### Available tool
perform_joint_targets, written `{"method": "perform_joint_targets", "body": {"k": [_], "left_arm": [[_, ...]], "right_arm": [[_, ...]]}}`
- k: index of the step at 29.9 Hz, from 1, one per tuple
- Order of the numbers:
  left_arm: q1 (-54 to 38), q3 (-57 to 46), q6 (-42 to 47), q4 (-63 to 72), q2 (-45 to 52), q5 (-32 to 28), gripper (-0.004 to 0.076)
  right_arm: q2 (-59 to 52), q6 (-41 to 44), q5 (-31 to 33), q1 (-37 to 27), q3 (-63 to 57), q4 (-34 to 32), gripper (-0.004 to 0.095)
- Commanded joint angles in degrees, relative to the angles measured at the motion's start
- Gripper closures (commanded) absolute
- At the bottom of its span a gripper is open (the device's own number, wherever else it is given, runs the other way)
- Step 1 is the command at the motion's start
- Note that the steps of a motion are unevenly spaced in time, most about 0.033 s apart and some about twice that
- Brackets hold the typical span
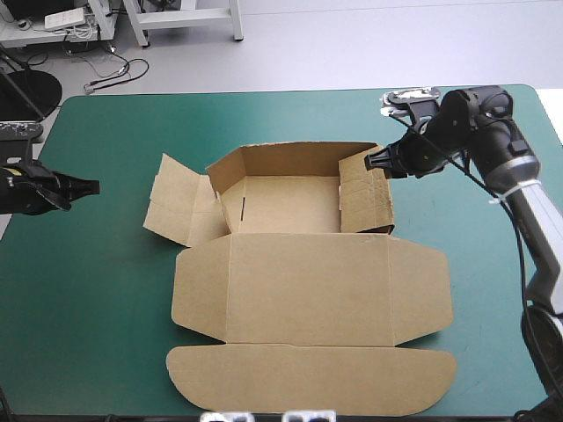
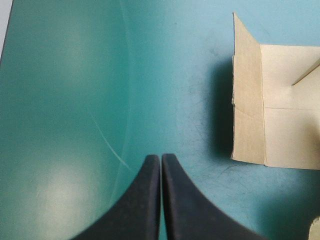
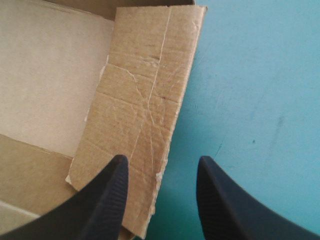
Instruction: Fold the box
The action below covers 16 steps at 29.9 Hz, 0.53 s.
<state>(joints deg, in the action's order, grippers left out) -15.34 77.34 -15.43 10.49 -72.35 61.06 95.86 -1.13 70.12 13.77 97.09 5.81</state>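
At the table's left edge, shut tight on nothing: the left gripper point(image 1: 88, 185), aimed rightward at the box point(image 1: 299, 211) yet well apart from its splayed left flap point(image 1: 180, 211). Mid-table on the teal-green cover point(image 1: 88, 290), half built: back wall point(image 1: 295, 158) and right wall point(image 1: 365, 198) raised, left side not yet up, lid point(image 1: 308, 290) flat toward the near edge, long axis left to right. Right at that right wall's far end, open and empty: the right gripper point(image 1: 374, 161), one finger over the board, the other over bare cover. Plainly the nearer arm, so probably the one to press this wall inward.
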Motion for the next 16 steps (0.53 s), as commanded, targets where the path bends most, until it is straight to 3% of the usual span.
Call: {"method": "perform_joint_targets", "body": {"k": [1, 11, 13, 16], "left_arm": [[0.02, 1.39, 0.09, 1.66, 1.52, -2.61, 0.0731], [0.02, 1.39, 0.09, 4.94, 1.52, -1.85, 0.0734], [0.02, 1.39, -0.84, 5.57, 1.52, -1.97, 0.0734], [0.02, 1.39, -1.22, 5.57, 1.18, -3.67, 0.0734]], "right_arm": [[1.31, 0.11, -3.39, -0.2, 0.87, 0.9, 0.0492], [11.93, -1.64, -5.8, -0.2, 0.87, 3.72, 0.0516], [13.44, -4.16, -5.24, -0.2, 0.87, 4.85, 0.0632], [14.64, -4.6, -5.36, -0.2, 0.87, 7.46, 0.0915]]}}
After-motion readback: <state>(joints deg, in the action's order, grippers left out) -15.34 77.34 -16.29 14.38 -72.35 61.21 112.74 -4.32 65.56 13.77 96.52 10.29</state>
